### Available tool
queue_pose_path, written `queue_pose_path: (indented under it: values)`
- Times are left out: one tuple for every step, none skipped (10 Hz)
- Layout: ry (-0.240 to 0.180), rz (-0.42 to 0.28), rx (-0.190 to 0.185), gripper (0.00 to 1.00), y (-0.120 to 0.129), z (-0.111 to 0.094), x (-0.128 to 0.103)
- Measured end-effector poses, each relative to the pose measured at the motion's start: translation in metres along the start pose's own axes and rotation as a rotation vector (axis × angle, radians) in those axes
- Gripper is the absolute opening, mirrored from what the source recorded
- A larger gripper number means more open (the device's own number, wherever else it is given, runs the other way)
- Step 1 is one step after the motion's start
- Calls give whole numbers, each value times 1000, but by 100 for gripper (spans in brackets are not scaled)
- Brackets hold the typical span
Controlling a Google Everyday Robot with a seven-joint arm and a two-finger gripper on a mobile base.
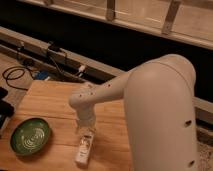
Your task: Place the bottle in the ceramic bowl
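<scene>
As far as the camera view shows, the gripper (86, 128) is at the lower middle of the frame, pointing down at the end of the white arm (150, 100). It is directly over the upper end of the bottle (83, 149), or touching it; we cannot say which. The bottle lies flat on the wooden table (50, 100). Its long axis runs almost from top to bottom of the frame, with the lower end leaning a little to the left and coming close to the bottom edge. The ceramic bowl (30, 136) stands at the lower left, apart from the bottle, with nothing in it. In our judgement the coming move depends on this: the bottle goes away from the gripper toward the bottom of the frame, and the bowl is to the left of both. The gripper is part open, but the wrist covers the place of contact, so we cannot tell whether it has hold of the bottle. The bottle's cap and label are hard to make out.
</scene>
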Motion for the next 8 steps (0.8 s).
queue_pose_path:
  values:
    - [17, 2, -2, 65, 2, 7, 0]
    - [37, 13, -3, 65, 0, 16, -1]
    - [51, 27, -2, 61, -4, 21, -2]
    - [57, 36, 3, 52, -7, 24, -3]
    - [59, 35, 2, 43, -5, 24, -2]
    - [58, 35, 2, 32, -5, 24, -2]
    - [52, 38, 1, 22, -6, 21, -2]
    - [40, 49, -1, 11, -9, 16, -3]
